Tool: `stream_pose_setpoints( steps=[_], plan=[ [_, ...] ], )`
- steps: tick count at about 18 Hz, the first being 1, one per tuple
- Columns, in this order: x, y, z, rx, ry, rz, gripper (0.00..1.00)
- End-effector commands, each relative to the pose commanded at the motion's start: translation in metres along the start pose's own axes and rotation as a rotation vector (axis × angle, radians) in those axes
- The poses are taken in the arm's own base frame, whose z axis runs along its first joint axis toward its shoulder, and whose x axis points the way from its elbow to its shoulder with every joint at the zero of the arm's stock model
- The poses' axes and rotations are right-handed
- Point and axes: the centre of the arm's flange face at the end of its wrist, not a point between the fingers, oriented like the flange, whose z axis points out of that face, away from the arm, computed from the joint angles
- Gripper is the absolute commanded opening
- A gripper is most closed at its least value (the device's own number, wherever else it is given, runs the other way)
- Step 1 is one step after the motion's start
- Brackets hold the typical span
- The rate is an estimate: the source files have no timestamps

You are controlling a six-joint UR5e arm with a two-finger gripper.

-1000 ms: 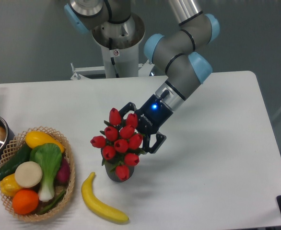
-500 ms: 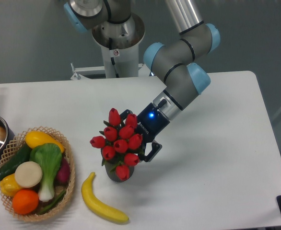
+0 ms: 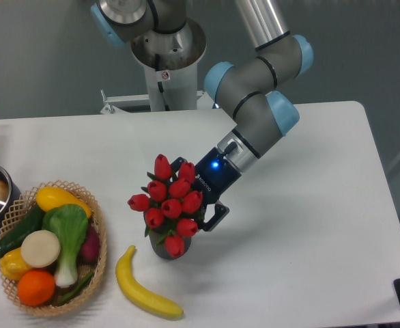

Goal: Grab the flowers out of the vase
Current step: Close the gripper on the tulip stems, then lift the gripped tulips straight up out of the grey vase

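A: Where did we find the bunch of red tulip buds with dark green leaves (image 3: 168, 203) at that moment?

B: Just left of the frame's centre, stems down in the small dark grey ribbed vase (image 3: 162, 248), which stood on the white surface (image 3: 309, 205). Only a sliver of the vase showed beneath the lowest buds.

A: And our black two-finger tool (image 3: 194, 197)?

B: It reached in from the right of the bunch, angled down and to the left from the grey and blue arm (image 3: 258, 102). We saw one finger (image 3: 216, 217) curling under the lower right of the blooms and another at the upper right, by the top buds. The fingers stood spread on either side of the bunch, not clamped; whether the pads already touched the buds we could not tell, since the flowers hid them.

A: So which step did we judge it to be?

B: The approach to the grasp, with the pinch not yet made and the flowers seated in the vase.

A: What did the next move call for?

B: Closing gently on the bunch, then lifting straight up along the vase's axis so the stems would slide out without tipping the vase. The yellow banana (image 3: 143, 287) lay just below it, toward the bottom of the frame, and the woven basket (image 3: 97, 225) of vegetables sat at lower left, so we wanted no sideways drag.
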Motion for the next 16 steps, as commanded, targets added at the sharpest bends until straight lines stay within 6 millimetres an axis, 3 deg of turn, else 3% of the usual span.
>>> stream_pose_setpoints(
  steps=[8, 16],
  plan=[
    [0.0002, -0.0018, -0.004, 0.056, 0.0, -0.018, 0.45],
    [0.0028, -0.0018, -0.0075, 0.066, -0.005, -0.025, 0.44]
  ],
)
